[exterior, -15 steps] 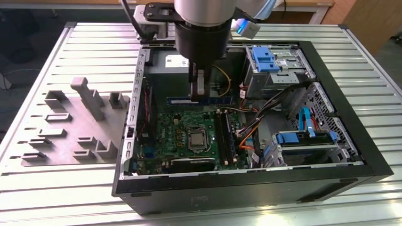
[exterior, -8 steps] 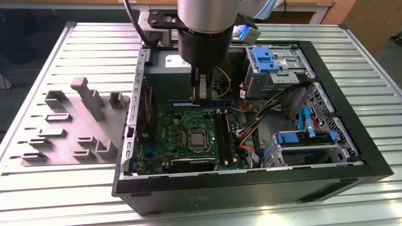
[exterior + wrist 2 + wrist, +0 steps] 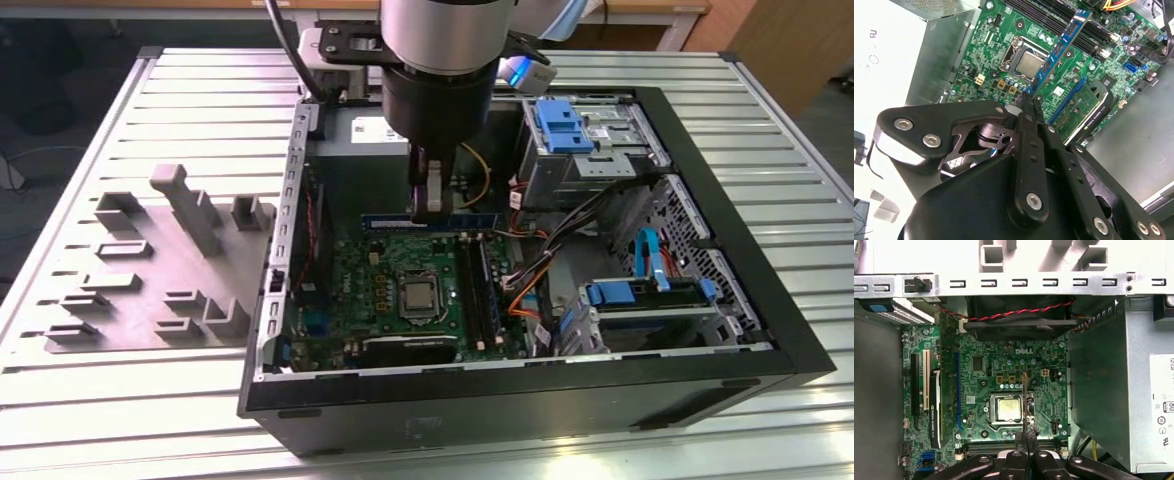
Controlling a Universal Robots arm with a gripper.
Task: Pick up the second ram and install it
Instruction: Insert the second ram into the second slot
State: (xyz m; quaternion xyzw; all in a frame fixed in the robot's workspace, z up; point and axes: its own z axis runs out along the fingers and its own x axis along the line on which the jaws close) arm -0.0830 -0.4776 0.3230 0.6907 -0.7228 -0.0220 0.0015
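The second ram (image 3: pixel 461 222) is a slim blue stick, and my gripper (image 3: pixel 424 208) is shut on it near its middle. It hangs in the open computer case, above the green motherboard (image 3: pixel 367 270). In the second wrist view the ram (image 3: pixel 1059 47) reaches out from my gripper (image 3: pixel 1027 100) over the board. The first wrist view shows the ram (image 3: pixel 1025 395) edge-on, rising from my gripper (image 3: pixel 1027 436) across the processor (image 3: pixel 1006 408). The stick lies crosswise to the long black slots (image 3: pixel 478 290), which sit on the exterior view's right of the processor (image 3: pixel 418 295).
The black case rim (image 3: pixel 534 385) rings the work area. Blue drive cages (image 3: pixel 561 125), loose cables (image 3: pixel 574 240) and a silver power supply (image 3: pixel 1124 390) crowd the sides. An expansion card (image 3: pixel 1086 107) stands on the board. A grey part holder (image 3: pixel 160 270) lies on the slatted table.
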